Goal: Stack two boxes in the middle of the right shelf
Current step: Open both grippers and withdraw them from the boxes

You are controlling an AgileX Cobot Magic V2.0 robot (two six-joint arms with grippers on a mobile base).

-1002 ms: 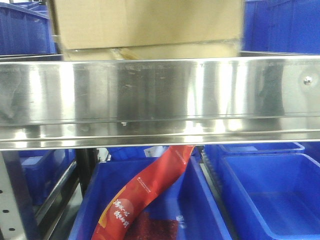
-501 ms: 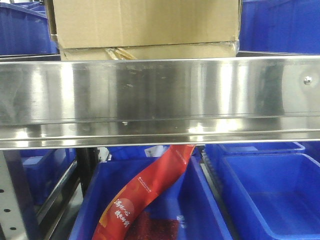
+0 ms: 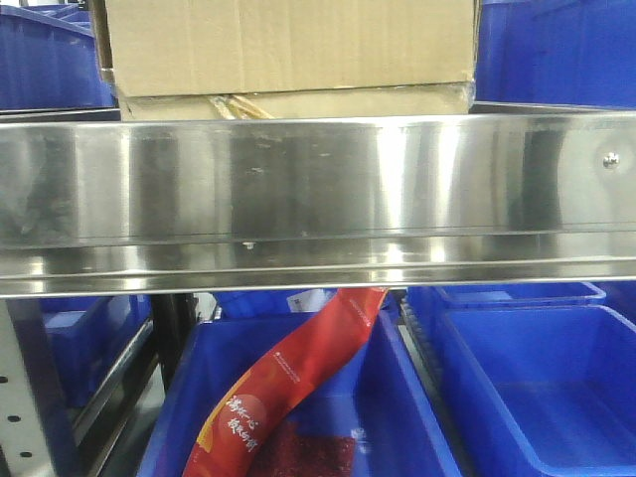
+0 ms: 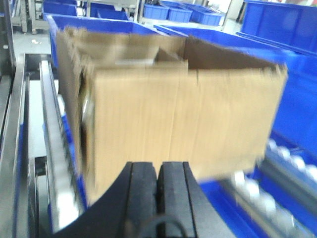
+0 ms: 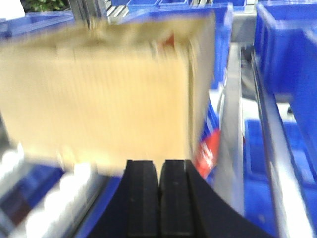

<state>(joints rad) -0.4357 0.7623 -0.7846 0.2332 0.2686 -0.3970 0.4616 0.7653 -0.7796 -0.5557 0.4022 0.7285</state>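
Note:
In the front view a tall tan cardboard box shows its underside behind the shiny steel shelf's mirror-like front lip. The left wrist view shows the tall box blurred, with my left gripper shut and empty just below its near face. The right wrist view also shows a blurred box side, and my right gripper is shut and empty at its lower edge. I cannot tell whether either gripper touches the box. Neither gripper shows in the front view.
Blue plastic bins fill the level under the shelf, and one holds a red packet. More blue bins flank the box. A perforated grey upright stands at the lower left. White rollers run beside the box.
The tall box was blurred two seconds ago and now looks sharp. Its right edge has shifted slightly left. The reflections on the shelf lip have changed.

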